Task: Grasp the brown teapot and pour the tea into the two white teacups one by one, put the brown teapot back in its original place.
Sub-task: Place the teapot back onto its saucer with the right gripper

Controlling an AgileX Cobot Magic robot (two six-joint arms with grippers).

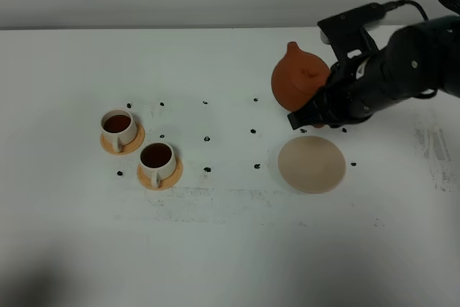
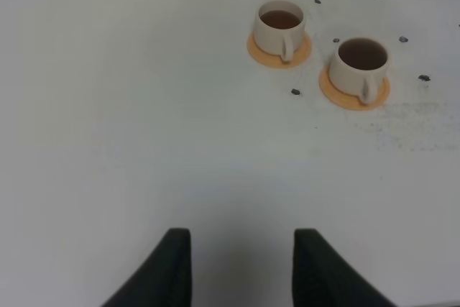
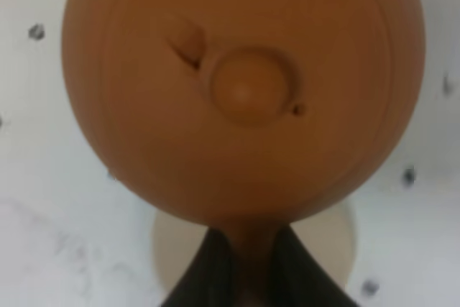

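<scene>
The teapot (image 1: 299, 77) hangs above the surface (image 1: 230, 235), just behind the beige dish (image 1: 311, 165), clamped by its handle in the right gripper (image 1: 314, 109). In the right wrist view the fingers (image 3: 208, 267) pinch the handle at the pot's rear, so the lid knob (image 3: 248, 93) faces the camera and the dish (image 3: 172, 249) shows beneath. The pot is tilted, its spout end raised toward the far edge of the surface; its spout-to-handle axis runs roughly away from the gripper. Both cups (image 1: 118, 126) (image 1: 157, 159) sit on orange saucers (image 1: 122, 141), well apart from the pot, and already hold dark tea (image 2: 361, 52), so pouring looks finished and the return to the dish seems to be the step in hand. The left gripper (image 2: 241, 267) hovers unclenched and empty over bare surface.
</scene>
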